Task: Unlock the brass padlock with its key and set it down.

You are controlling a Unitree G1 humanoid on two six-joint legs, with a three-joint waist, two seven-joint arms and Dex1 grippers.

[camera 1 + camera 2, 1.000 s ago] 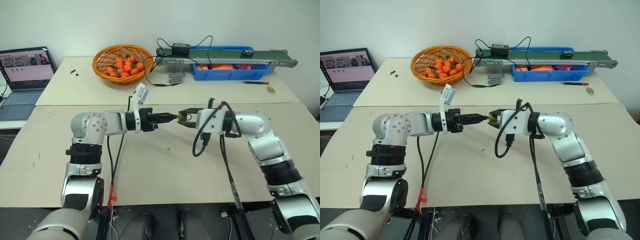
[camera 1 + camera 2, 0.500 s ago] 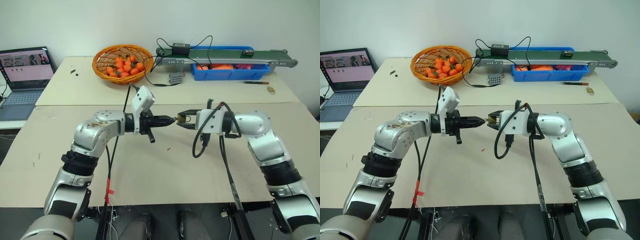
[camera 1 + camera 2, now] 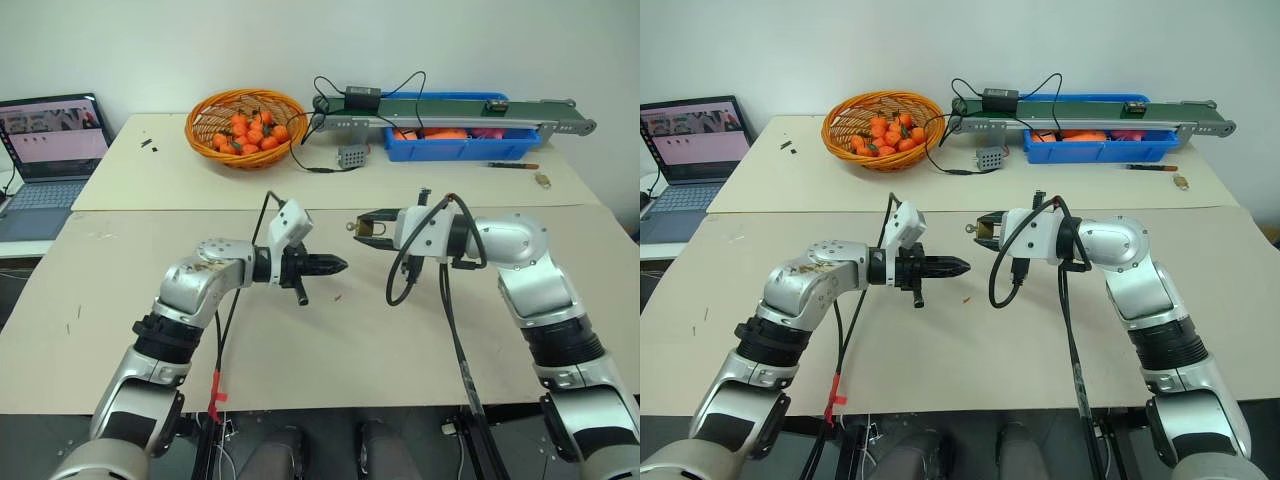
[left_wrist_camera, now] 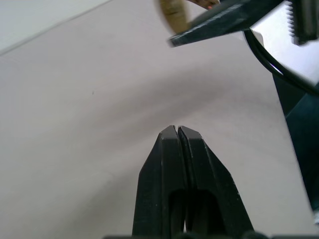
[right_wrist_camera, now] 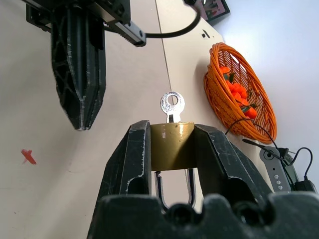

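The brass padlock (image 5: 172, 147) sits clamped between the two fingers of my right gripper (image 3: 365, 228), held in the air above the table. Its silver shackle (image 5: 172, 191) points back toward the wrist. The key (image 5: 172, 105) stands in the lock's end, its round head sticking out toward my left gripper. My left gripper (image 3: 340, 265) hangs a little lower and to the left of the key, apart from it. Its fingers are pressed together with nothing between them, as the left wrist view shows (image 4: 177, 128).
At the back stand an orange basket of tangerines (image 3: 245, 125), a conveyor (image 3: 450, 110) with a blue bin (image 3: 460, 147), a pen (image 3: 512, 165) and a small brownish object (image 3: 542, 180). A laptop (image 3: 50, 150) sits far left. A red mark (image 3: 338, 296) lies on the table below the grippers.
My left gripper has come away from the key's head, sinking lower and rolling at the wrist. The key stays in the padlock, and the right gripper keeps its grip almost in place.
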